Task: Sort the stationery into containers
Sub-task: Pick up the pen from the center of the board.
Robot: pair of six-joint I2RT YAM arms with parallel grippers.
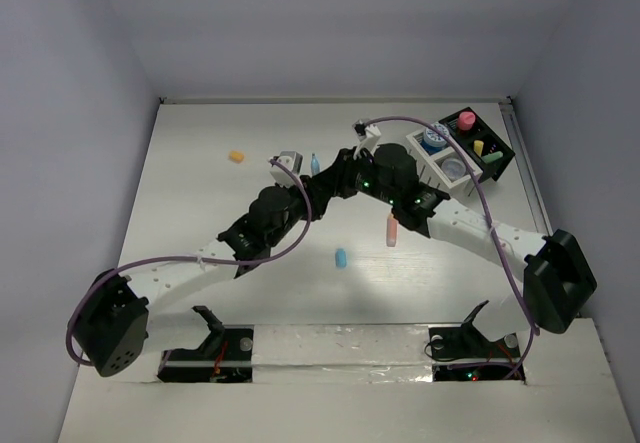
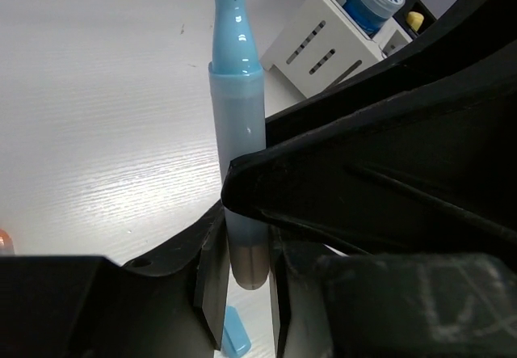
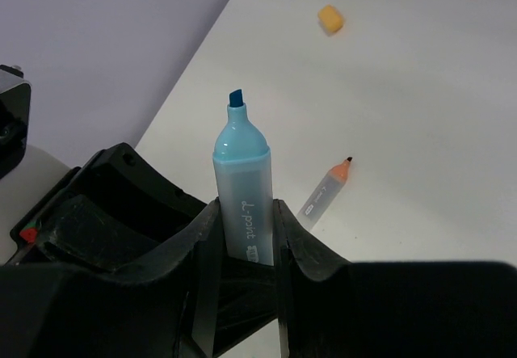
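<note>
A light blue marker (image 1: 315,163) with its cap off stands between both grippers at mid-table. My left gripper (image 2: 246,269) is shut on its lower end. My right gripper (image 3: 246,237) is shut on its body, tip up. The marker shows in the left wrist view (image 2: 237,107) and the right wrist view (image 3: 241,180). The organizer (image 1: 492,168), half white and half black, stands at the back right and holds a blue jar (image 1: 433,139), a pink jar (image 1: 466,120) and a yellow piece (image 1: 478,147). An orange marker (image 1: 391,229) lies on the table.
A blue cap (image 1: 341,258) lies near the middle and also shows under the left fingers (image 2: 234,334). An orange capsule (image 1: 237,156) lies at the back left. The right arm (image 1: 470,228) crosses in front of the organizer. Walls enclose the table.
</note>
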